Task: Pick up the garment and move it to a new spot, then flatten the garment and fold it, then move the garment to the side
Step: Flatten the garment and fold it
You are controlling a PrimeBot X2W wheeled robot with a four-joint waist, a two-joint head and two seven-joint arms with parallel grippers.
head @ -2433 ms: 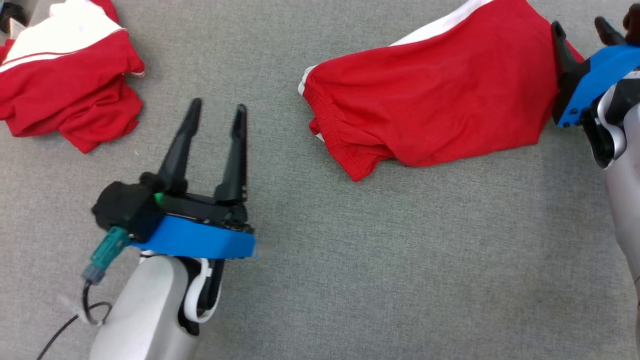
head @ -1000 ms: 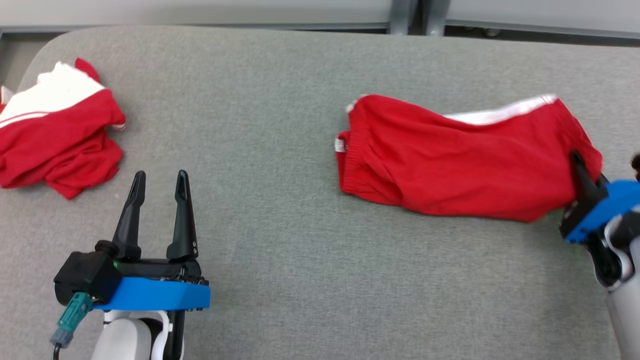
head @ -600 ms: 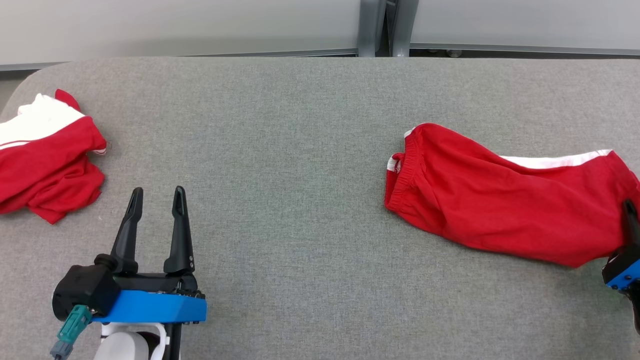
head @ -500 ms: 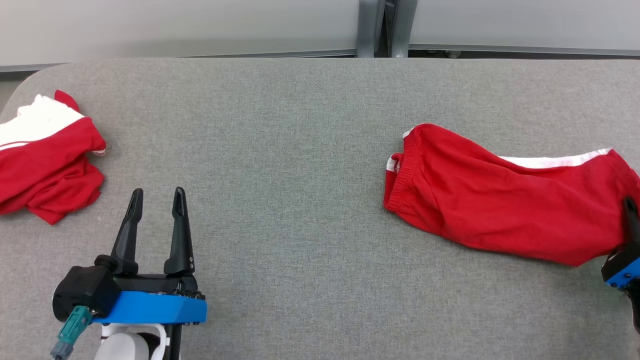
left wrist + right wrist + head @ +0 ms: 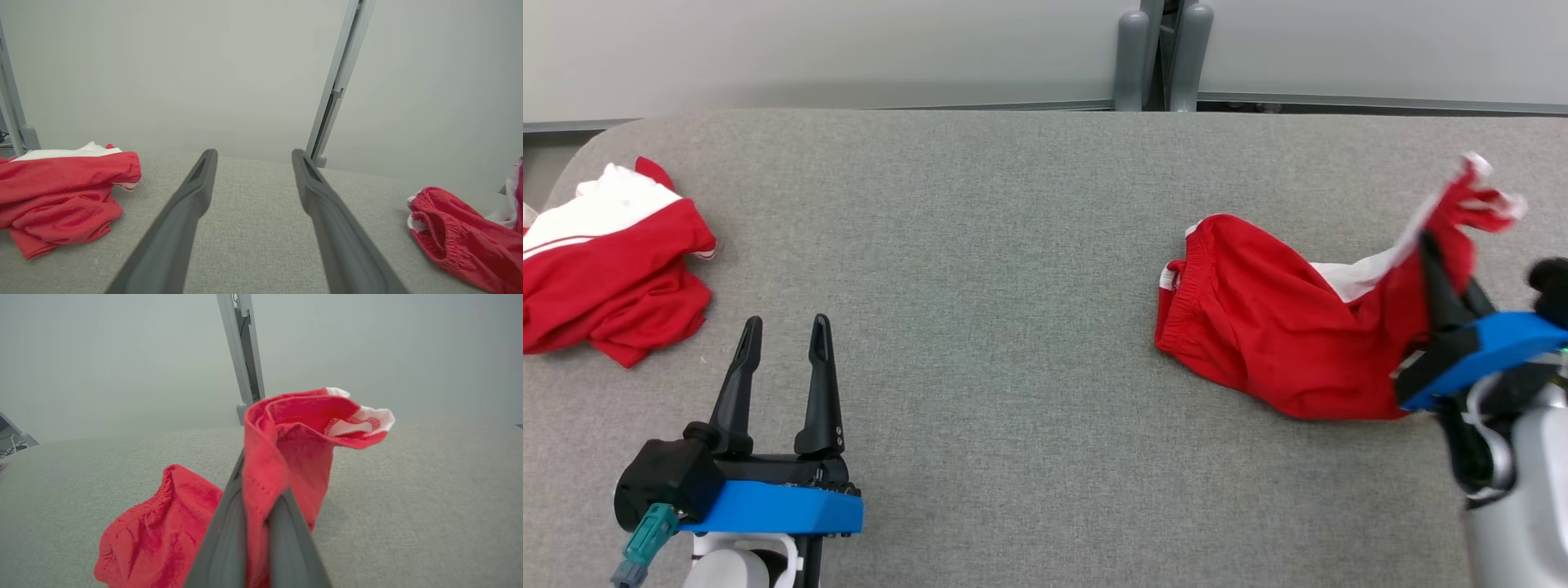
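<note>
The garment (image 5: 1258,335), red shorts with a white side stripe, lies at the right of the grey table (image 5: 1013,286), its elastic waistband pointing left. My right gripper (image 5: 1433,245) is shut on its right end and holds that end up off the table, red and white cloth flopping over the fingertips. In the right wrist view the pinched fold (image 5: 286,449) rises between the closed fingers of my right gripper (image 5: 261,490), and the rest of the garment trails down to the left. My left gripper (image 5: 787,322) hovers open and empty at the lower left, far from the garment (image 5: 461,241).
A second crumpled red and white garment (image 5: 605,261) lies at the table's far left edge, left of my left gripper (image 5: 254,153). A grey post (image 5: 1164,57) and a pale wall stand behind the table's back edge. Bare cloth separates the two garments.
The camera has shifted. My right gripper has risen with the garment's right end, which lay flat earlier and now stands up off the table. The left gripper has moved a little.
</note>
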